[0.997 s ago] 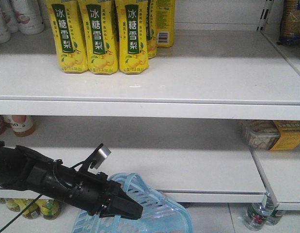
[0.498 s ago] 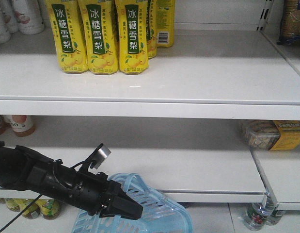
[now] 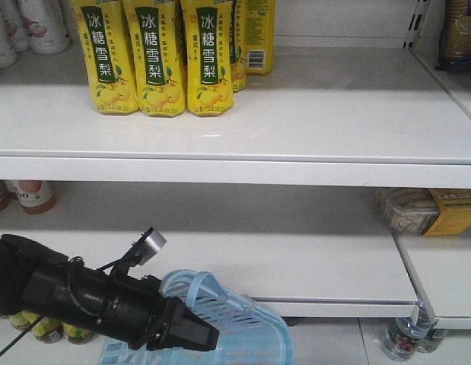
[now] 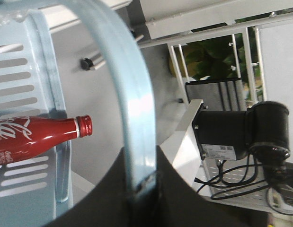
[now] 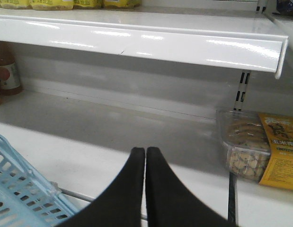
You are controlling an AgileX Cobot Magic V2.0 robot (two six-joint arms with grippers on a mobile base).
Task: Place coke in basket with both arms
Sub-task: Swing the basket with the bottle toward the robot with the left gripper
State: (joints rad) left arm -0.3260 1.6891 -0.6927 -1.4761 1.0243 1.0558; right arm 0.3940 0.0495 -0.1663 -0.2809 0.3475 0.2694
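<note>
Here, in the front view, the left arm (image 3: 75,293) reaches in from the lower left, and its gripper (image 3: 191,334) sits at the near rim of the light blue basket (image 3: 258,327), low in front of the shelves (image 3: 296,137). The handles are raised above the basket's rim beside the gripper. The coke cannot be seen in this view, and the right arm is out of sight. Yellow drink bottles (image 3: 155,57) stand on the upper shelf, well apart from the work.

In the left wrist view, the left gripper (image 4: 144,184) is clamped on one handle (image 4: 132,94) of the basket, which arches up and over from between the black jaws. The coke (image 4: 39,137) lies on its side inside the basket (image 4: 28,80), against the slotted wall, below and to the left of the gripper. Its long axis runs roughly level across the picture, with the red cap pointing right, toward the handle.

In the right wrist view, the right gripper (image 5: 145,161) has its fingers pressed together on nothing. A corner of the basket (image 5: 18,189) shows at the lower left, so the basket lies to the left of that gripper. The left gripper is plainly the nearer one, already holding. Judging from this, the bottle is placed, and any next move turns on the held handle
</note>
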